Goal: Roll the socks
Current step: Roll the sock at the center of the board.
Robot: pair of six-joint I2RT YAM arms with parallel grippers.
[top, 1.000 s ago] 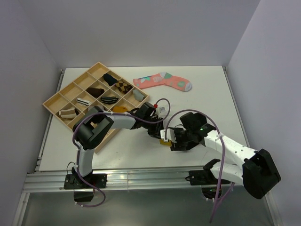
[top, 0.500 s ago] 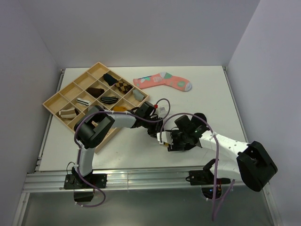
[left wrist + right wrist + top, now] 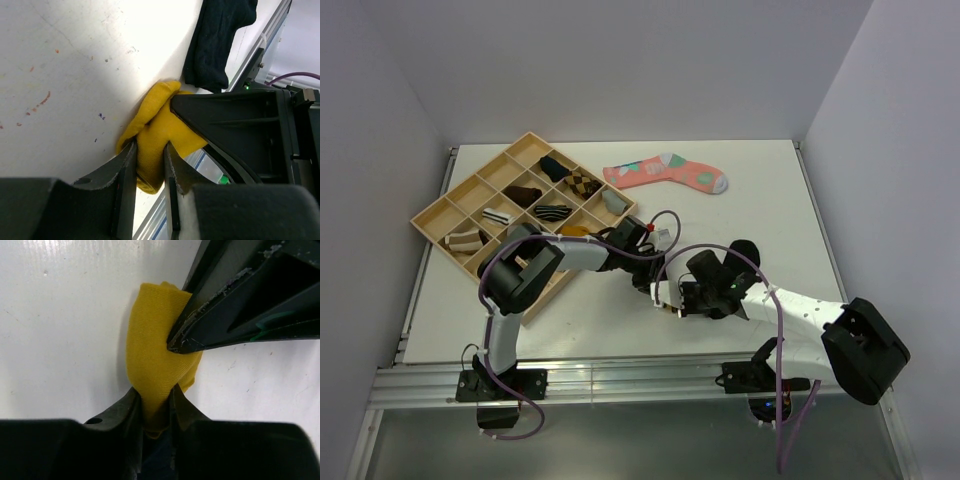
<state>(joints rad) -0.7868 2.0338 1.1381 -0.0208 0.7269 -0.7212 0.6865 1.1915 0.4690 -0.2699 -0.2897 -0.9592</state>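
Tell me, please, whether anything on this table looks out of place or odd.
A coral patterned sock lies flat and unrolled beyond the wooden tray, while the tray's compartments hold bundles. The left gripper and right gripper both pinch the yellow sock alone; the black sock lies loose beside it.

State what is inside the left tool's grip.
A bunched fold of the yellow sock, pinched in the left tool. Its lower end is covered by that tool, and the right tool hides its far side.

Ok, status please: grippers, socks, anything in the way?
Left gripper shut on yellow sock. Right gripper shut on it too. Black sock lies beside. Grippers crowd each other.
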